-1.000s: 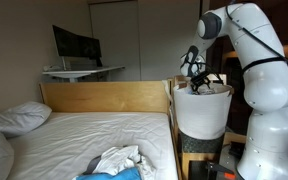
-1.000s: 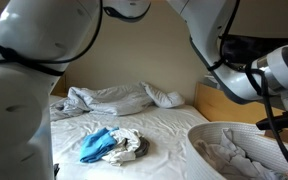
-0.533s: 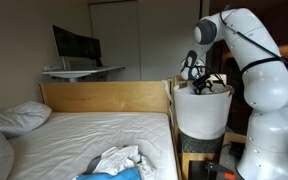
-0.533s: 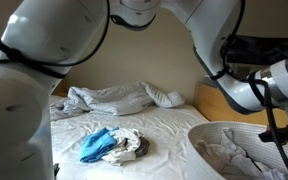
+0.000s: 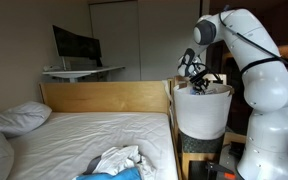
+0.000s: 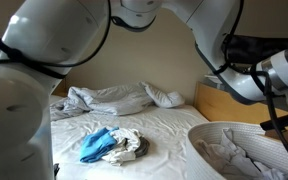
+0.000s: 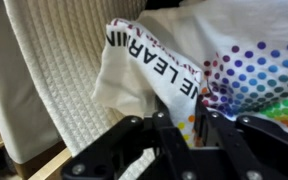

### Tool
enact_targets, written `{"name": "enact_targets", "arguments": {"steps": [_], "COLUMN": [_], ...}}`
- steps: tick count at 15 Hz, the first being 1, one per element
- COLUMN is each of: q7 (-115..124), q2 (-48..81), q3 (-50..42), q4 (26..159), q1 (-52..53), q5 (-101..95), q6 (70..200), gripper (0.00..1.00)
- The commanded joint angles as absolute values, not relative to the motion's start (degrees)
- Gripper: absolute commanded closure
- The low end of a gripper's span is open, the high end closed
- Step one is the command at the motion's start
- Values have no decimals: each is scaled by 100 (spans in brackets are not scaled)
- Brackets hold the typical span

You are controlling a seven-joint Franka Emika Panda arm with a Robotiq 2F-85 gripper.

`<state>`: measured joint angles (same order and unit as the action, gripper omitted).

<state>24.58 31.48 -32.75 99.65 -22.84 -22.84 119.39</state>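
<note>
Bed: a wooden-framed bed [image 5: 94, 130] with a white quilted cover stood beside the laundry basket.
Robot arm: a white arm [image 5: 264, 70] bent down over the laundry basket from the side away from the bed.
Laundry basket: a tall white basket [image 5: 202, 115] that held pale, crumpled laundry.
Heap of clothes: a blue and white heap [image 6: 112, 145] lay on the bed, well apart from the laundry basket.
Printed cloth: a white cloth [image 7: 154, 70] with black lettering and coloured dots sat at the top of the laundry basket.
End effector: the end effector [image 7: 189, 135] was at the laundry basket's mouth, its fingers [image 7: 164, 135] drawn close on a fold of the printed cloth.
Handling: the printed cloth looked light, limp and not fragile. A pinch on a raised fold near its edge should hold, though it may drag neighbouring laundry.
Views: only the wrist view showed the print and the pinch. In one exterior view the end effector [image 5: 197, 78] hid the fold and in the other it was out of frame, but they placed the basket, the bed and the heap.
</note>
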Motion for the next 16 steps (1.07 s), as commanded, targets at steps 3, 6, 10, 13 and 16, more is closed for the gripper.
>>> {"name": "enact_targets", "arguments": {"steps": [3, 6, 10, 13, 16], "q7": [2223, 2014, 1766, 1798, 1978], "q2": [2580, 1998, 1086, 475, -156], "q3": [-3155, -2979, -2557, -2245, -1947], "q4": [9892, 9873, 9648, 9354, 9129], "q1": [-2240, -2172, -2067, -1951, -1766], "q5": [-2235, -2174, -1842, -1281, -689], "q6": [11052, 10562, 10142, 9816, 9465], "gripper": [94, 91, 91, 91, 91]}}
